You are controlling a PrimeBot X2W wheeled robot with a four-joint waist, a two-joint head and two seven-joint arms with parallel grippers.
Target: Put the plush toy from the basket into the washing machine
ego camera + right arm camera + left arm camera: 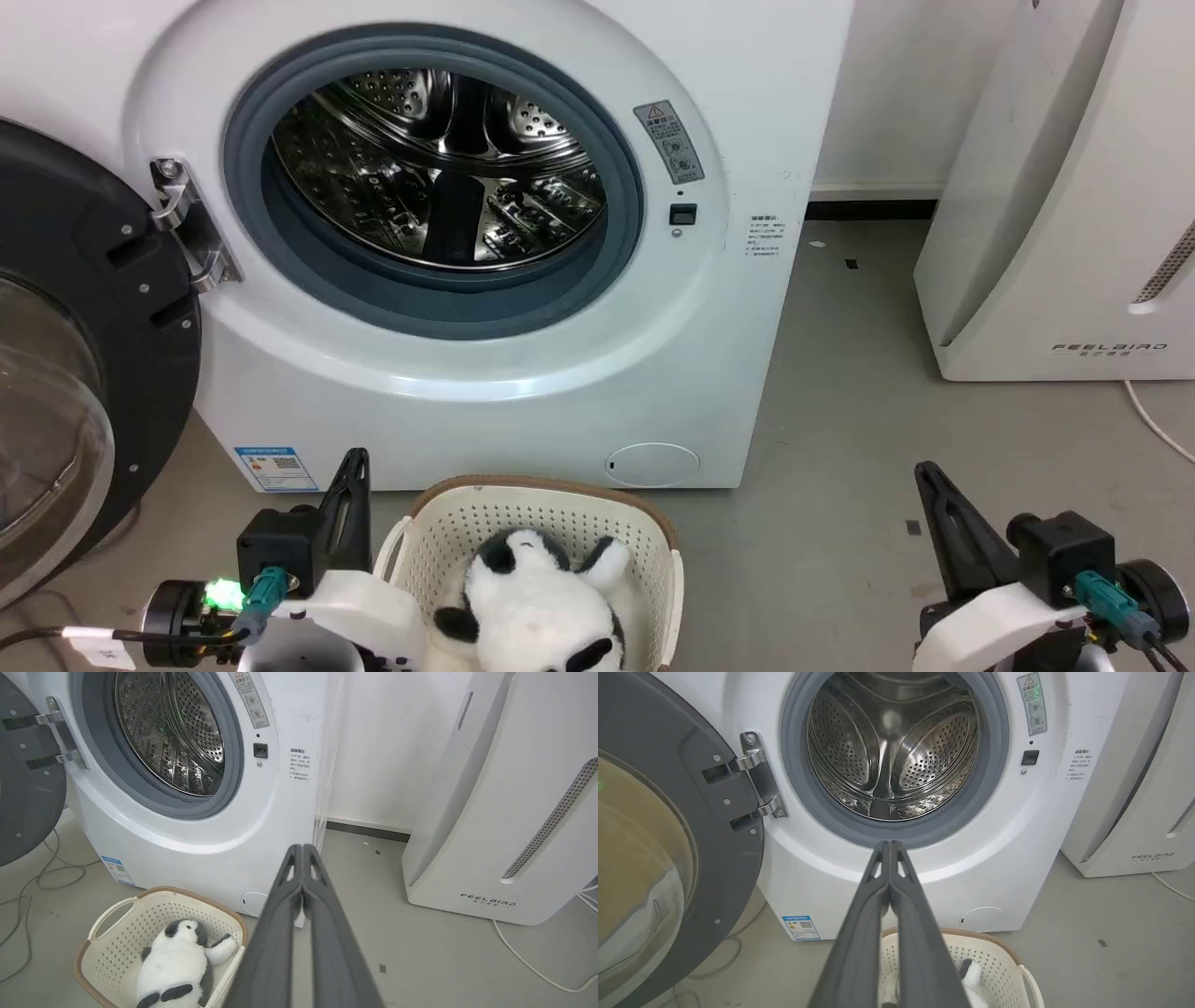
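Fluffy white panda-like plush toy with black ears and patches [537, 607] lies inside the cream perforated plastic laundry basket with brown woven-look rim [560, 513], head end toward the machine. The basket sits on the grey floor [840, 485], just in front of the large white front-loading washing machine [523, 411] and below its porthole. The black-framed glass door [121, 308] is swung wide open to the left on a metal hinge. The perforated steel drum [373, 177] behind the grey gasket looks empty.

The left gripper [889, 843] has its two long dark fingers pressed together tip to tip, holding nothing. In the head view it is just left of the basket's far end, fingers pointing at the machine front. In its wrist view the fingers run over the basket's left part.

The right gripper [302, 847] also has its fingers pressed together, nothing between them. It hangs over bare floor, well apart from the basket on the right.

A white FEELBIRD-marked appliance [1055, 233] stands to the right of the machine, with a floor gap between them. A thin white cable [528, 961] lies on the floor beside it. Grey cables [28, 886] lie on the floor under the open door.
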